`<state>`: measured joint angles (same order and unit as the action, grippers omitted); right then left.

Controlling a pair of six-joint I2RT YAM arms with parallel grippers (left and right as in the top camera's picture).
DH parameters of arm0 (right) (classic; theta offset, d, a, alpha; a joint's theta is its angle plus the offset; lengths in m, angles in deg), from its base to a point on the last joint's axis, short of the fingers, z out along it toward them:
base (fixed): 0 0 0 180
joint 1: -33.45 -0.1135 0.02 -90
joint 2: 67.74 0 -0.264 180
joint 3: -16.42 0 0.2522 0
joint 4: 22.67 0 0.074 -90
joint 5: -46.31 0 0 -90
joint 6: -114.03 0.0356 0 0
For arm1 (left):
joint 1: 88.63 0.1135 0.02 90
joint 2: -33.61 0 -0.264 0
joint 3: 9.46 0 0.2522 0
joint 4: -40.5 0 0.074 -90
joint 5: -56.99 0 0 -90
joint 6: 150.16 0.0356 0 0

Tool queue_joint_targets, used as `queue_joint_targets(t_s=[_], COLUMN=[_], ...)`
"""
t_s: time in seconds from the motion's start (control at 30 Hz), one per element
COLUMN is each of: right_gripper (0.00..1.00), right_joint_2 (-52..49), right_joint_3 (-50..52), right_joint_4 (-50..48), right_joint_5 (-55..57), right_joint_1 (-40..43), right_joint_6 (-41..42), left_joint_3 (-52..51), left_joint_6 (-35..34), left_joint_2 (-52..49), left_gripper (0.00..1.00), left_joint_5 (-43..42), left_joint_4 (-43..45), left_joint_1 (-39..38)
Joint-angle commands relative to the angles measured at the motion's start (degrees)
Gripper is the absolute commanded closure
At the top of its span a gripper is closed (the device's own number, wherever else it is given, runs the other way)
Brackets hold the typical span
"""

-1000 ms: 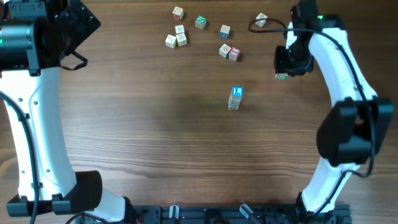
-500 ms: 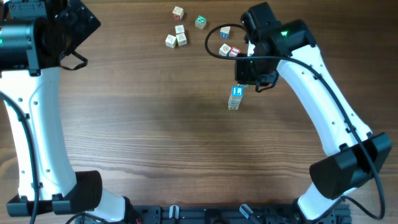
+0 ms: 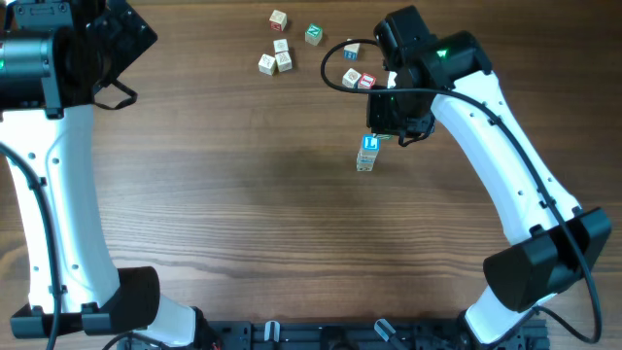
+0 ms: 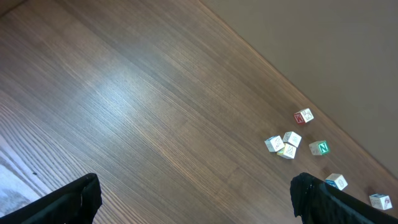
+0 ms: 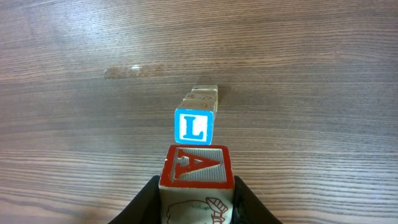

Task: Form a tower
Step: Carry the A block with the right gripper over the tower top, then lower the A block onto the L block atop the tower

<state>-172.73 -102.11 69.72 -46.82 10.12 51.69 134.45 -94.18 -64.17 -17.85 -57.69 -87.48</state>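
The tower (image 3: 366,156) is a short narrow stack of letter cubes at the table's middle, topped by a blue L face (image 5: 194,126). My right gripper (image 5: 198,200) is shut on a cube with a red A face (image 5: 198,167), a red drawing on its side. It hangs just short of the tower on my side, well above the L cube. In the overhead view the right gripper (image 3: 391,122) sits just behind and right of the tower. My left gripper (image 4: 196,200) is open and holds nothing, high over bare wood at the far left.
Several loose letter cubes lie at the back of the table: a group (image 3: 275,60), a green one (image 3: 313,35), and a red one (image 3: 366,83) close behind the tower. The left wrist view shows the same cubes (image 4: 286,144) far off.
The right arm swung left from the back right corner to the tower, carrying the red A cube, then held still. The left arm has not moved.
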Motion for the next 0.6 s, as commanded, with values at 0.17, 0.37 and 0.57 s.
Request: queue_joint_targets(t_s=[0.17, 0.37, 0.57], right_gripper=[0.77, 0.77, 0.78], right_joint_2=[-0.15, -2.4, -5.46], right_joint_3=[-0.66, -0.66, -0.66], right_joint_4=[0.31, -0.7, -1.2], right_joint_5=[0.07, -0.79, -1.25], right_joint_1=[-0.31, -0.63, -0.83], right_joint_6=[0.63, 0.5, 0.74], left_joint_3=[0.57, 0.57, 0.59], left_joint_6=[-0.79, -0.79, -0.79], left_joint_2=[1.03, 1.03, 1.03], left_gripper=[0.0, 0.0, 0.0], left_joint_5=[0.94, 0.94, 0.94], left_joint_4=[0.11, 0.09, 0.11], left_joint_1=[0.26, 0.26, 0.26])
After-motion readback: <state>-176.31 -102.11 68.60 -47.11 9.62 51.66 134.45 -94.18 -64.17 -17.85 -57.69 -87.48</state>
